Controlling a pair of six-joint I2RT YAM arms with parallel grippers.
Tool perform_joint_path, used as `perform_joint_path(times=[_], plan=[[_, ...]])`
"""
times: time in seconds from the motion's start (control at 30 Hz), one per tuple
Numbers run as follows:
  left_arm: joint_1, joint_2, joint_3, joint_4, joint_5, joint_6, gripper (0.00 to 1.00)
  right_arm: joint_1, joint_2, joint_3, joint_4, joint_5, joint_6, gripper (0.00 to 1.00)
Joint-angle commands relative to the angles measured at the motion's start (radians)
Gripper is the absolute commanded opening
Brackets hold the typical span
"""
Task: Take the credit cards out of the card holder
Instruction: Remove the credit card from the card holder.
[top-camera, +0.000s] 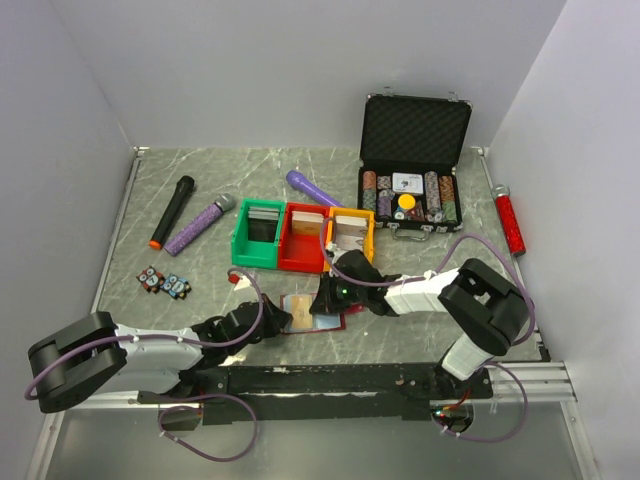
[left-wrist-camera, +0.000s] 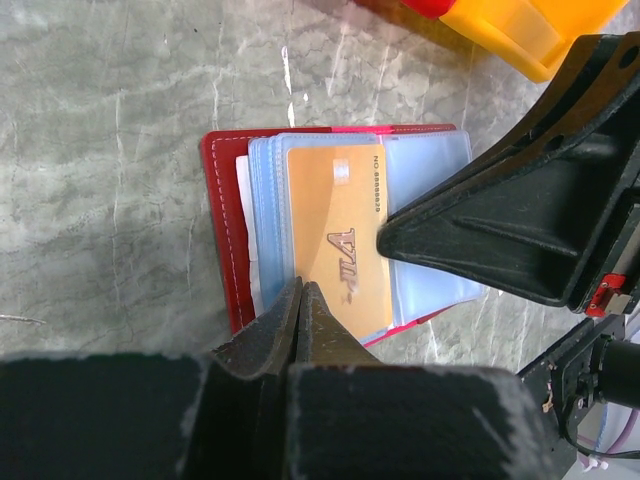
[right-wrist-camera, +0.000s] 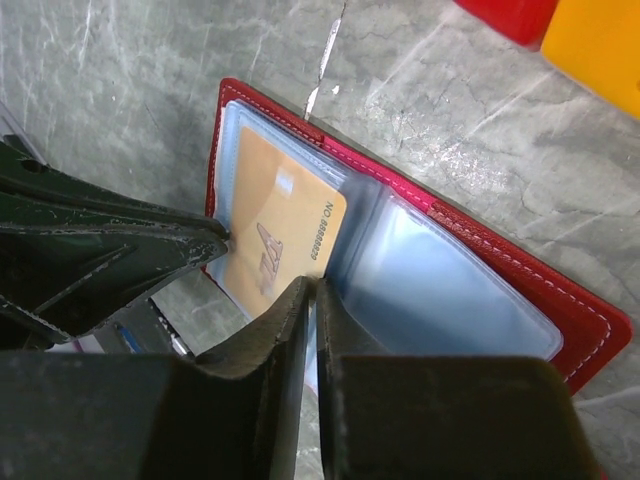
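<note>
Left arm (top-camera: 130, 350) and right arm (top-camera: 425, 290) have pale grey shells, black joints and looping purple cables (top-camera: 483, 238). Left gripper (left-wrist-camera: 303, 290) and right gripper (right-wrist-camera: 310, 290) carry matte black, wedge-shaped, rough-textured jaws.

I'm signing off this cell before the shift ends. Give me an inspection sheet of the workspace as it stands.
Surface: grey marbled tabletop, no damage seen.
Job's things: dark-red card holder lies open; a gold card shows among its pale-blue sleeves.
Clutter: green bin, red bin, yellow bin, open poker chip case, black microphone, purple microphone, red microphone by the right wall.
Grippers: left gripper shut at the card's edge; right gripper's jaws nearly together at the opposite edge; grip unclear.
Cables: purple cables loop beside both arms.
Surroundings: plain pale walls on three sides.
</note>
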Motion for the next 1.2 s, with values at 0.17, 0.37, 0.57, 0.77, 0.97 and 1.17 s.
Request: perform_joint_path(times=[0.17,0.37,0.57,0.77,0.97,1.17], plan=[[-0.001,0.011,-0.026,-0.109,-0.001,-0.012,0.01,0.013,-0.036,-0.007,0.057,-0.057,0.02,0.01],[-0.001,0.016,-0.018,-0.112,-0.004,-0.007,0.01,0.014,-0.043,-0.004,0.051,-0.068,0.012,0.0],[-0.001,-0.006,-0.021,-0.132,-0.016,-0.009,0.01,0.005,-0.07,0.001,-0.001,-0.06,-0.008,0.0],[-0.001,-0.05,-0.034,-0.153,-0.033,-0.012,0.01,-0.012,-0.102,-0.007,-0.058,-0.054,-0.035,0.0],[-0.001,-0.09,-0.054,-0.156,-0.039,-0.027,0.01,-0.027,-0.113,-0.014,-0.092,-0.052,-0.049,0.0],[-0.001,-0.093,-0.048,-0.166,-0.042,-0.024,0.01,-0.04,-0.122,-0.016,-0.118,-0.057,-0.058,0.0]])
